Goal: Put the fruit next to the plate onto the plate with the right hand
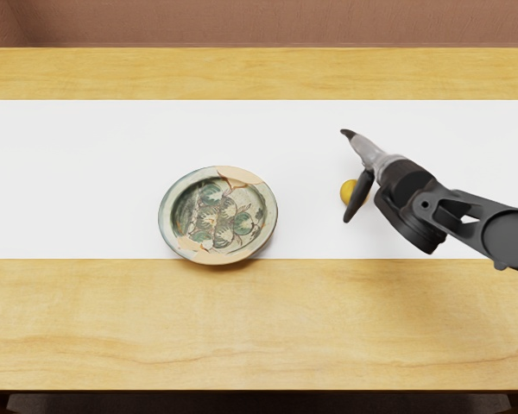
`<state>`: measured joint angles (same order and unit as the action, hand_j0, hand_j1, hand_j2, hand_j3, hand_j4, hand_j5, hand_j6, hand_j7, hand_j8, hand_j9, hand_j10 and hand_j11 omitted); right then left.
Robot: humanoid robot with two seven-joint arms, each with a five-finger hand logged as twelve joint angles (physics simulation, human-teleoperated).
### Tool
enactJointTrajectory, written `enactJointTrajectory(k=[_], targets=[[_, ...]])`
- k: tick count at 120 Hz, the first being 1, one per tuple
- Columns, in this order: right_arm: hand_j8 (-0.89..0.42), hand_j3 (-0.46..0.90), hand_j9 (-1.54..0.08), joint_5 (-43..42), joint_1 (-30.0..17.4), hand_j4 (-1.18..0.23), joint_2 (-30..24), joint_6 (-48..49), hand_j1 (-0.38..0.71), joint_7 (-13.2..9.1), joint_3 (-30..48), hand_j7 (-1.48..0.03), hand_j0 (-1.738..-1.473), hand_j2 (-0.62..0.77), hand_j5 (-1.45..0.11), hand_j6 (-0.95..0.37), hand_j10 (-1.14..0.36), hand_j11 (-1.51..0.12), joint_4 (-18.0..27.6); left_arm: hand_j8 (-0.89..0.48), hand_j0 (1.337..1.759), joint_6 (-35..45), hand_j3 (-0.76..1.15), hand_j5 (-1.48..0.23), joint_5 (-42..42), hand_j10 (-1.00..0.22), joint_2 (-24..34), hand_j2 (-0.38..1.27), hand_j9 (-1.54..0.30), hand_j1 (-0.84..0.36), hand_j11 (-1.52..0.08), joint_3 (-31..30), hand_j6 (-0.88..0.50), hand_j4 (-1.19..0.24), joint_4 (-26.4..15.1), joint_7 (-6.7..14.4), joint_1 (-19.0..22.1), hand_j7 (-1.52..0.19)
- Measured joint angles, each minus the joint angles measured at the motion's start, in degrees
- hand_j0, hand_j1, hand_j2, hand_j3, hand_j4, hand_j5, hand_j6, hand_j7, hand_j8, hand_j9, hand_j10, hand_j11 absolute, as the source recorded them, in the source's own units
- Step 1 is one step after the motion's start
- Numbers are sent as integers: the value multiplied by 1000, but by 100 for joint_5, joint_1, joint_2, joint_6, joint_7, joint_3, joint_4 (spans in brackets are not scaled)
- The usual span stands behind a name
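The task looks barely begun: the small yellow fruit [348,190] lies on the white runner [86,172], well apart from the patterned plate [217,216], with the right hand [375,172] just beside it, its fingers [359,144] spread and grasping nothing yet

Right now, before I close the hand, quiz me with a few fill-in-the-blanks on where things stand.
The ____ fruit lies on the white runner, apart from the plate.
In the picture, the fruit sits to the plate's ____.
The right hand is at the fruit with its fingers ____, grasping nothing.
Missing words: yellow; right; open.
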<state>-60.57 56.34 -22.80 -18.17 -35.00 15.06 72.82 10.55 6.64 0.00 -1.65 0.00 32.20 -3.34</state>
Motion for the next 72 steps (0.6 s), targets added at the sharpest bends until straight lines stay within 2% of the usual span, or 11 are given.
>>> enactJointTrajectory(k=[34,72], targets=[[-20,0,-24,-47,-34,-20,10,-161,-328,0,-30,-24,-1658,-2,-24,-21,-20,-24,-127,8,1658,0,0,1,0,6,0,-4,0,346,0,-1,8,6,0,1,0,1],[-150,0,-192,-34,-52,-149,74,-169,-173,0,-38,-192,-1658,-28,-192,-151,-149,-192,-183,8,1658,0,0,1,0,6,0,-4,0,346,0,0,8,6,0,1,0,1]])
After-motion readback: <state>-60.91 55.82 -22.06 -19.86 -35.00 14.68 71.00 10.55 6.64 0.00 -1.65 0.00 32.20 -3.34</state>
